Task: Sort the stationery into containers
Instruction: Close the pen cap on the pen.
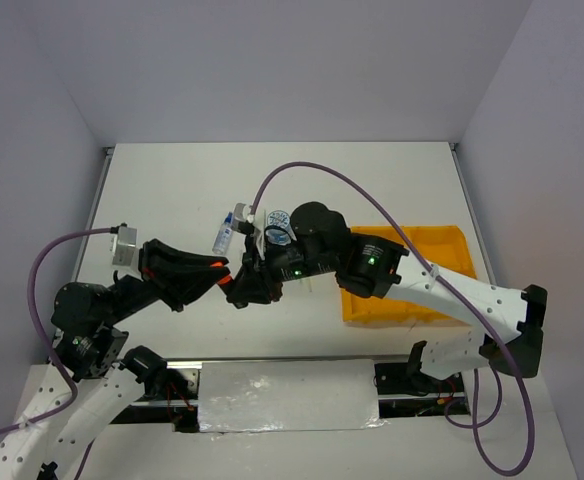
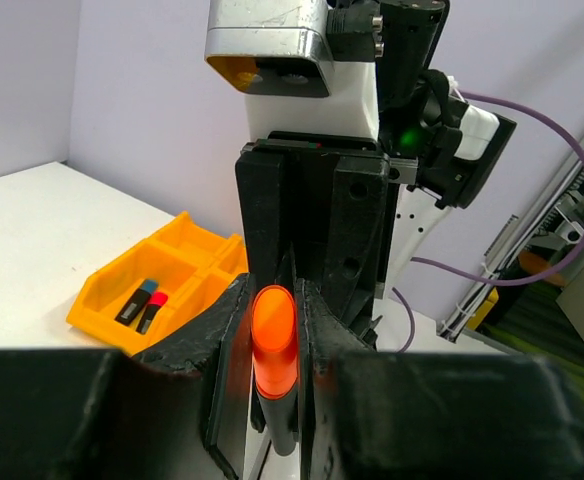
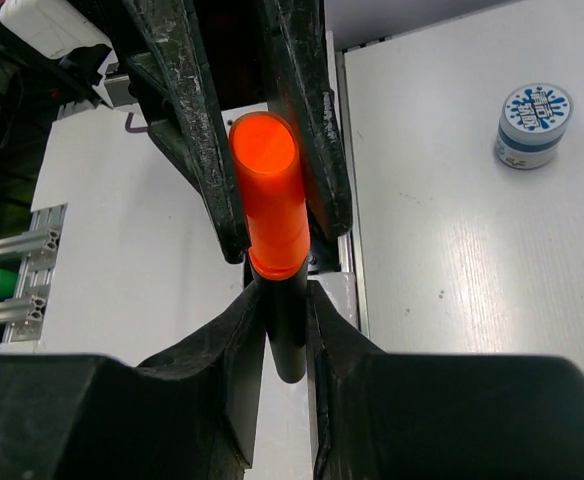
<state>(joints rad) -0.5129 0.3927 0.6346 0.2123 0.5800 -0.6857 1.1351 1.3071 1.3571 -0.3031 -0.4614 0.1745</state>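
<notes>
Arms meet tip to tip over the middle of the table (image 1: 172, 190), just left of centre in the top view. Your left arm comes in from the lower left with its forearm stretched toward the right. Your right arm reaches in from the lower right, passes over the orange-yellow tray (image 1: 442, 245) and points left.

Between them they hold one short black highlighter (image 3: 265, 180) with an orange cap. In the right wrist view your right end effector (image 3: 284, 300) pinches the black barrel at frame centre, while the other arm's fingers come down from the top of the frame and sit against both sides of the cap. In the left wrist view your left end effector (image 2: 272, 330) is closed around that same cap at lower centre.

At left in that view, one tray compartment holds a blue-capped highlighter (image 2: 144, 293) and a pink-capped highlighter (image 2: 156, 306) side by side. A round blue-white pot (image 3: 533, 125) stands on the table at upper right of the right wrist view. A blue-capped clear bottle (image 1: 223, 239) lies just above the meeting point in the top view.
</notes>
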